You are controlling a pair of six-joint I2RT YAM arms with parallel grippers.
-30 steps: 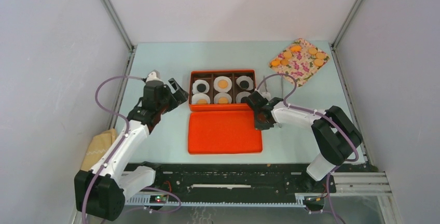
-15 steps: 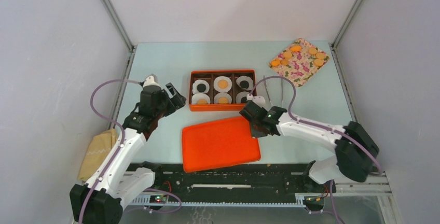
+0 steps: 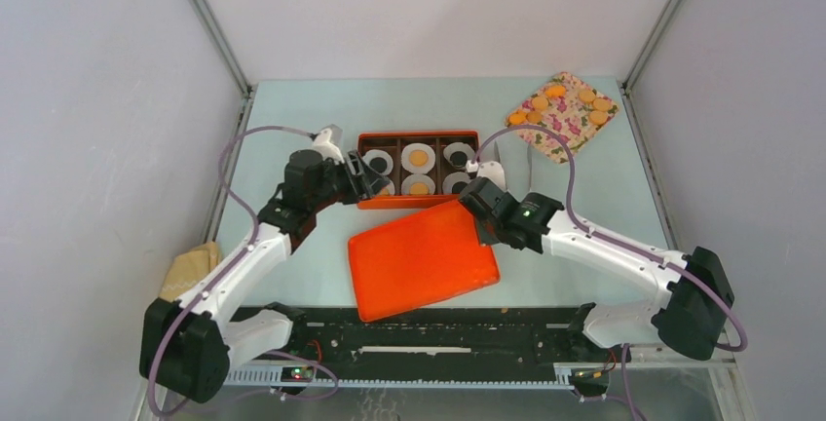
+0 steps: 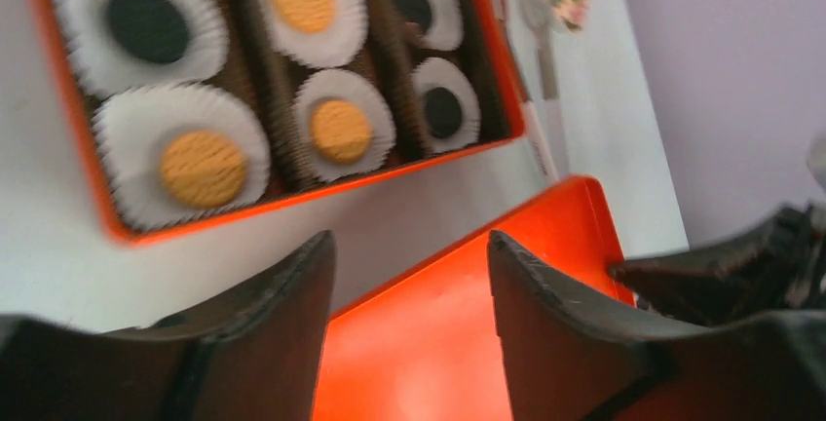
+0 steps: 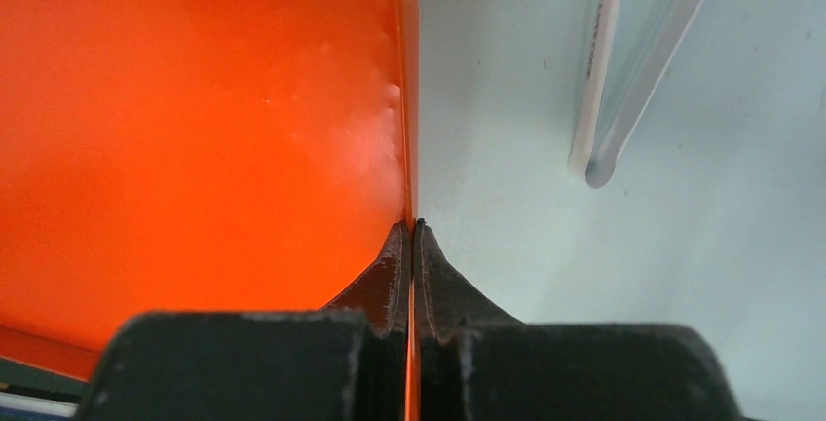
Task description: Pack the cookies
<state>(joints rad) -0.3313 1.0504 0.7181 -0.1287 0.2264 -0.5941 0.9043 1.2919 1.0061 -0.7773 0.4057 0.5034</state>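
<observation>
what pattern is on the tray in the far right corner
Floral: pink and red flowers on a cream tray, best seen in the top external view.

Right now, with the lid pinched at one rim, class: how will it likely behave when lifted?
Probably stiff: the lid looks flat and unbent though the right gripper holds only its thin rim. Its glossy surface suggests it may slip or swing in so narrow a pinch. Likely light, being thin.
</observation>
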